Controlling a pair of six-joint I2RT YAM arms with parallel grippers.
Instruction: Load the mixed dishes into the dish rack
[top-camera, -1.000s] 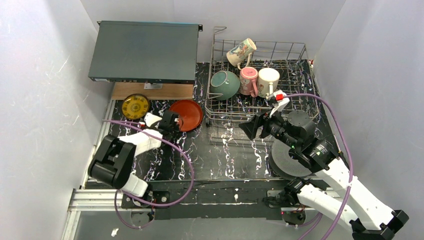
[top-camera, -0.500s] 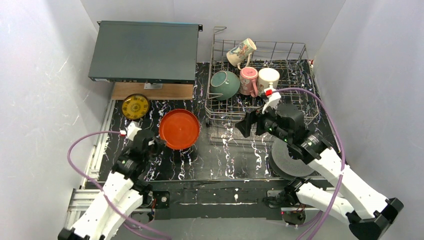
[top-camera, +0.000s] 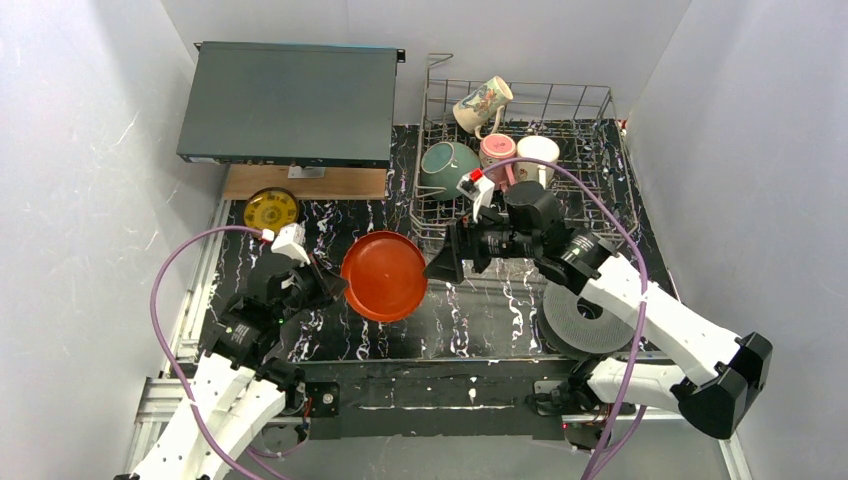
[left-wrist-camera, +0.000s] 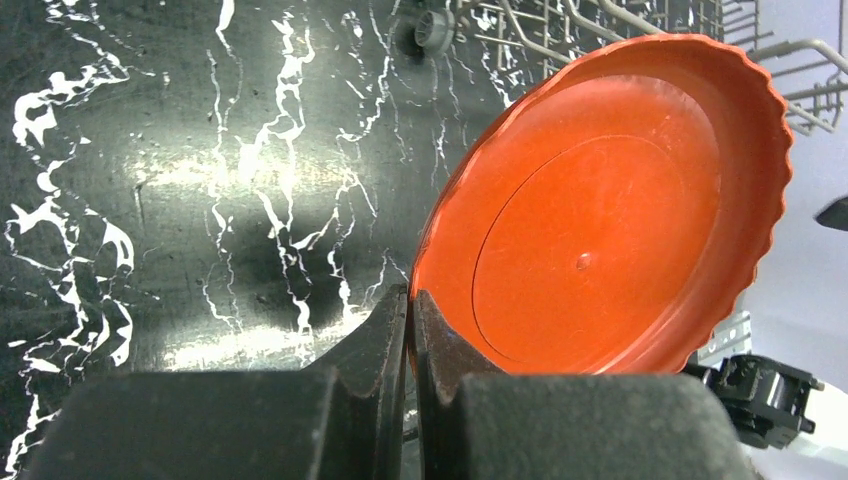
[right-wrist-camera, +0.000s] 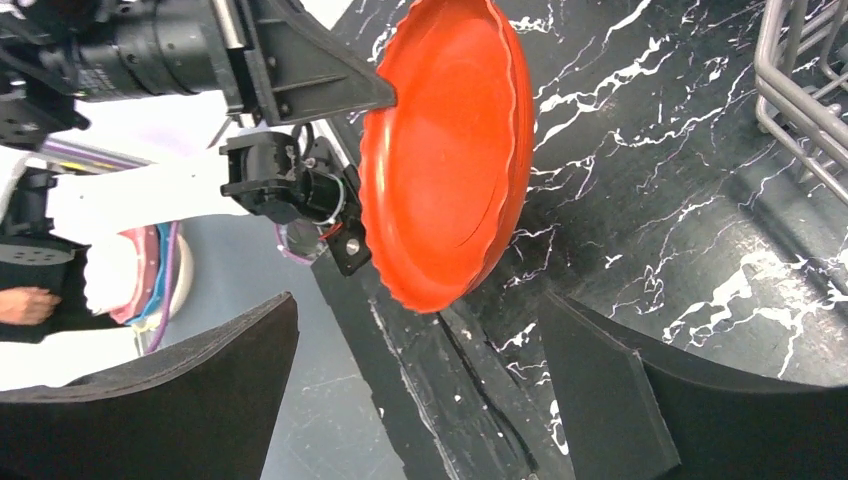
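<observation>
Black, white-veined tabletop (top-camera: 470, 310) is filling the middle of the top view, with bare room lying open at the lower centre between the two arms. At the lower right, the ribbed grey disc (top-camera: 585, 322) is lying half hidden under the right arm.

Left of centre, the left gripper (top-camera: 325, 285) is pinching the near rim of the red-orange plate (top-camera: 384, 276), its jaws pressed tight on the edge. The plate is hanging tilted, clear of the table. Just beside its right edge, the right gripper (top-camera: 447, 262) is standing spread wide and holding nothing. How close its tips are coming to the plate is hard to make out.

A second ago the plate was lying beside the small yellow dish (top-camera: 271, 209). Since then it has been travelling toward the centre, while the right gripper has been swinging left from the rack's front and widening.

Farther back, the dish rack (top-camera: 575, 105) is holding the teal bowl (top-camera: 447, 168), the floral mug (top-camera: 482, 103), the pink mug (top-camera: 497, 148) and the white mug (top-camera: 538, 150). The right wrist is covering the lower parts of the pink and white mugs. At the upper left, the flat grey box (top-camera: 290, 100) is resting against the back wall.
</observation>
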